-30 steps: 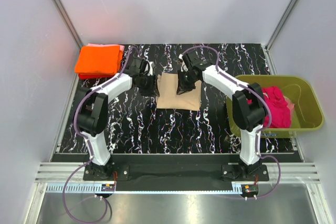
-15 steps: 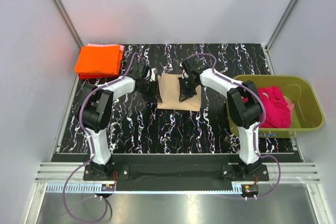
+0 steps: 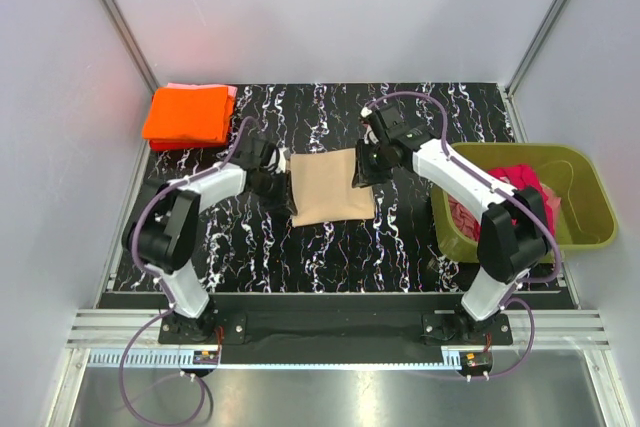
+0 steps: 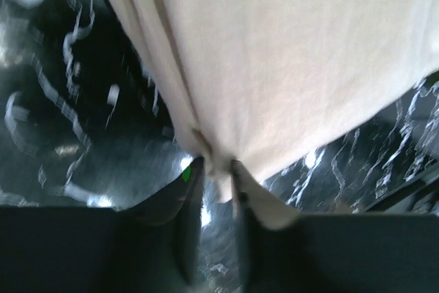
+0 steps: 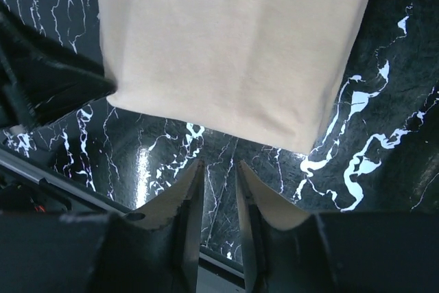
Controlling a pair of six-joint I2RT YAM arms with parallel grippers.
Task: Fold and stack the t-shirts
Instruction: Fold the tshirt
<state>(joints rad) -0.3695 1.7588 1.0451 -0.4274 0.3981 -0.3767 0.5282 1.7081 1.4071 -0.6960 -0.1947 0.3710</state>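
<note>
1. Tan tee (image 3: pixel 332 187), top cam: folded flat on the black marbled table (image 3: pixel 400 247), lying btwn the two sets of jaws. The left gripper (image 3: pixel 270 181) sat at its left edge, the right gripper (image 3: pixel 364 173) at its right edge, nr the far corner.
2. Same cam: the orange tee (image 3: pixel 188 115) lay folded, well apart from the left jaws, beyond them twd the far-left corner. The edge of a pale pink tee (image 3: pixel 231 92) showed under it. The magenta tee (image 3: pixel 520 175) lay bunched in the olive tub (image 3: pixel 595 212), well out past the right jaws' outer side.
3. Left wrist cam (blurred): left gripper (image 4: pixel 216 164) jaws were nearly closed, only a narrow slit, w/ the tan tee (image 4: pixel 288 53) hem loose at the tips. The rest of the cloth spread ahead of the jaws.
4. Right wrist cam: right gripper (image 5: pixel 218 164) jaws stood a little apart w/ nothing btwn them, holding nothing. The tan tee (image 5: pixel 233 39) near edge lay just ahead of the tips, not touching. Marbled table showed in the gap.
</note>
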